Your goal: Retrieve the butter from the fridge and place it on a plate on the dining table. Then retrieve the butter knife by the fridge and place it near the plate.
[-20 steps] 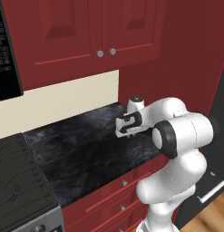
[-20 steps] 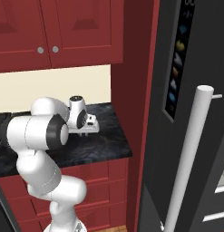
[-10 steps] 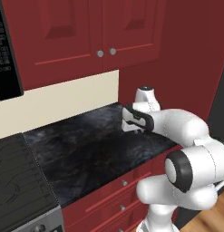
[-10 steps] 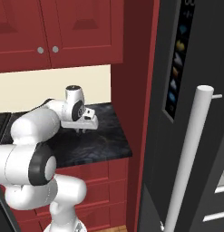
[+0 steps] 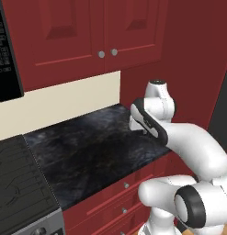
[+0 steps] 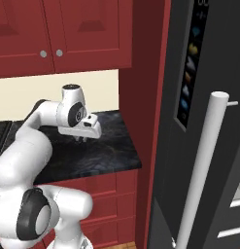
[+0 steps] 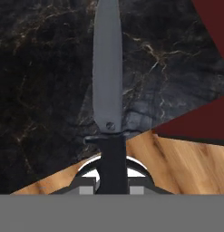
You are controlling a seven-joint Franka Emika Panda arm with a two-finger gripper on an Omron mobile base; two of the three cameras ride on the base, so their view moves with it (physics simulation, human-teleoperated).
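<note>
One knife (image 7: 107, 68) is pinched by its dark handle between the gripper's (image 7: 112, 183) fingers, blade running straight out ahead, over the counter's (image 6: 104, 158) fridge-side corner (clear of the stone, I'd judge).

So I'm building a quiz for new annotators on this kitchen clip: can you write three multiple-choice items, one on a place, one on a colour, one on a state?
1. Where is the tool?
A. above the black stone counter
B. inside the fridge
C. over a sink

2. What colour is the butter knife blade?
A. yellow
B. grey
C. white

3. What state is the tool in?
A. open, holding nothing
B. shut on the knife's dark handle
C. shut on butter

A: the right base view shows it over the counter.
B: the hand view shows a grey blade.
B: the handle runs down between the fingertips.
</note>
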